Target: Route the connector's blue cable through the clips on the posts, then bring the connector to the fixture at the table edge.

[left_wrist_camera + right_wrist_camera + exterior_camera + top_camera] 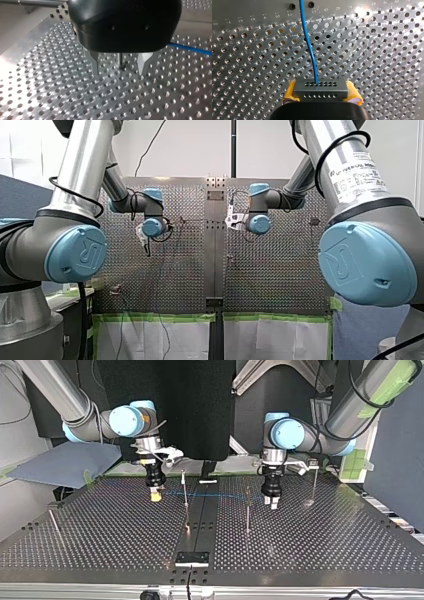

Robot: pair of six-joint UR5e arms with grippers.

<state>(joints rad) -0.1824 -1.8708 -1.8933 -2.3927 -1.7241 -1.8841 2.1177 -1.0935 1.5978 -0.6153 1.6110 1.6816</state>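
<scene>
Left fingers [94,62]: metal, spread wide on my left gripper [120,68], holding nothing; hovered just above the perforated table [62,95], likely poised to take up the cable.
Right pads [290,91]: yellow, clamped by my right gripper [322,93] on both ends of the dark connector [321,86]; held it level, hole rows facing ahead, seemingly to let the wire leave unbent.
Blue cable [310,50]: left the connector's middle and ran ahead over the table; in the top view, stretched low between the two grippers, passing a thin post [185,491]. Lay beside my left gripper, not between its fingers.
Posts: three more in the top view, a second post [247,512] near my left gripper, a third post [315,485] and a fourth post [52,521] well apart toward the sides; clips too small to make out, could not tell any seating.
Fixture [192,558]: black plate at the table edge, well apart from the connector; routing judged under way, delivery not yet begun.
</scene>
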